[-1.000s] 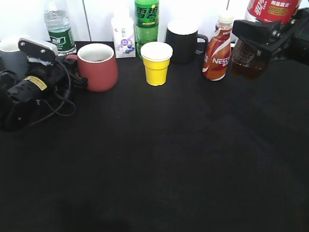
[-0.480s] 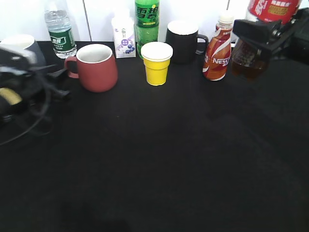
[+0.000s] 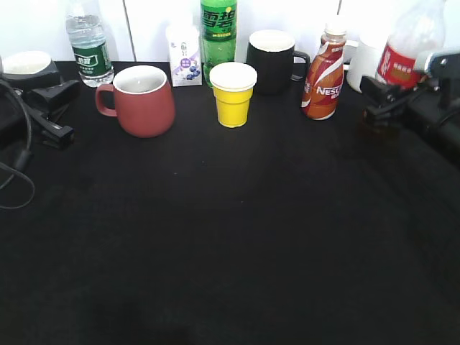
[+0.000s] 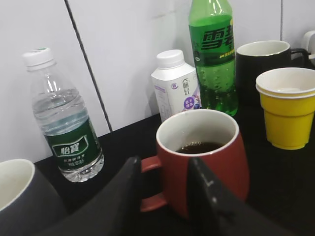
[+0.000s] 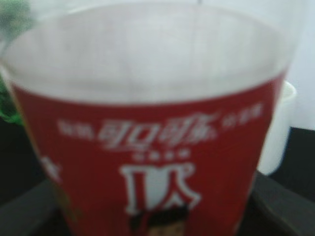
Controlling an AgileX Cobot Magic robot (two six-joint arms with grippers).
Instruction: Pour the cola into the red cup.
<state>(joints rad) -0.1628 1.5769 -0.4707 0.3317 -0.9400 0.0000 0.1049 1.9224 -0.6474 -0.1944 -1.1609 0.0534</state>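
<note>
The red cup (image 3: 146, 100) stands at the back left of the black table, handle to the left. In the left wrist view the red cup (image 4: 206, 162) holds dark liquid. My left gripper (image 3: 66, 112) is open and empty, a short way left of the cup's handle; it also shows in the left wrist view (image 4: 165, 164). My right gripper (image 3: 379, 100) is shut on the cola bottle (image 3: 404, 54) at the far right, holding it nearly upright by its middle. In the right wrist view the bottle's red label (image 5: 157, 147) fills the frame; its upper part is clear.
Along the back wall stand a water bottle (image 3: 88, 43), a white carton (image 3: 183, 54), a green soda bottle (image 3: 218, 32), a yellow cup (image 3: 233, 97), a black mug (image 3: 272, 61) and a Nescafe bottle (image 3: 323, 72). A grey mug (image 3: 29, 66) sits far left.
My left gripper has pulled back left, away from the red cup's handle. My right gripper has come down and moved right, bringing the cola bottle more upright.
</note>
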